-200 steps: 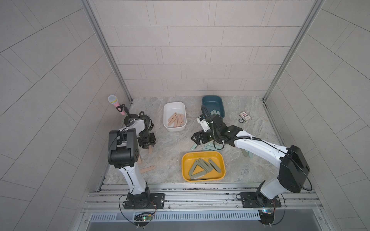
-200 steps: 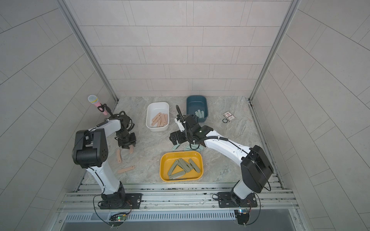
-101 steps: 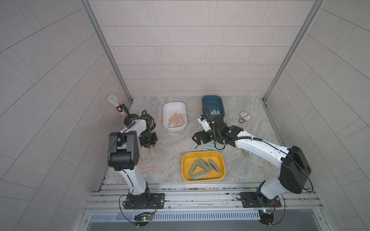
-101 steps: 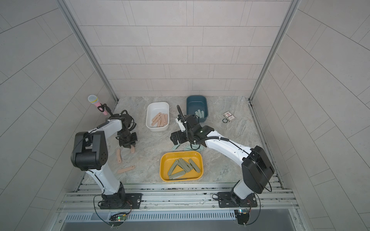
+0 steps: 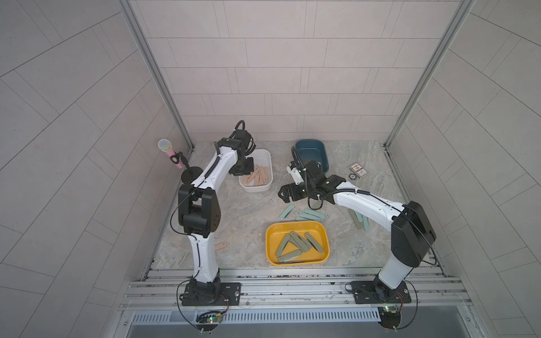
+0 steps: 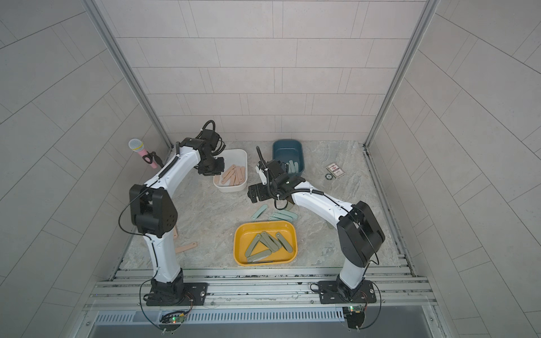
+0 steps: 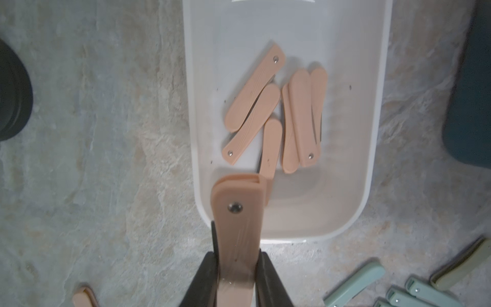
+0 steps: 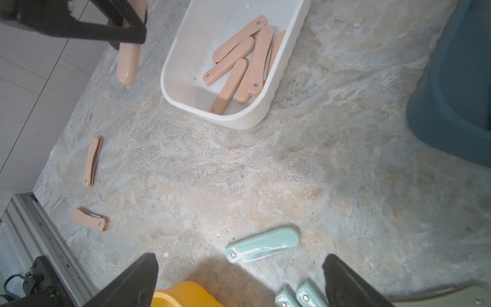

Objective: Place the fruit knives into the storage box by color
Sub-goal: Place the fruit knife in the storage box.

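**Status**
- L gripper (image 7: 236, 265): closed narrow on pink knife (image 7: 237, 220), jaws pressing the long edges near one end. Rivet end projects fwd over near rim of white box (image 7: 372, 133).
- R gripper (image 8: 240, 267): spread wide, empty, poised above teal knife (image 8: 261, 244) lying flat on table (image 8: 239, 172). No contact.

**Locations**
- Several pink knives (image 7: 300, 117) already inside white box; two more pink strays (image 8: 91, 162) on table near L arm.
- Loose teal group (image 5: 310, 216) on table just behind yellow box (image 5: 297, 224).
- Olive knives (image 5: 292, 243) inside yellow box.
- Blue box (image 5: 311, 146) at rear; a few teal pcs visible inside in a top view.

**Handling (est.)**
- Light, stiff plastic shell; no flex expected under clamp.
- Smooth, glossy faces: prob. slippery, esp. on curved edges.
- Blade edge showing along teal knife's slot: avoid pinching on that side if poss.
- Recommended hold: across width at mid-length, jaws square to long axis. An end hold, as on pink knife, leaves a long overhang and may allow pivot in jaws.
- Flat on table, low profile: approach vertical, tips close to surface.

**Next (est.)**
- L: carry fwd past rim, then release.
- R: descend, close on teal knife.
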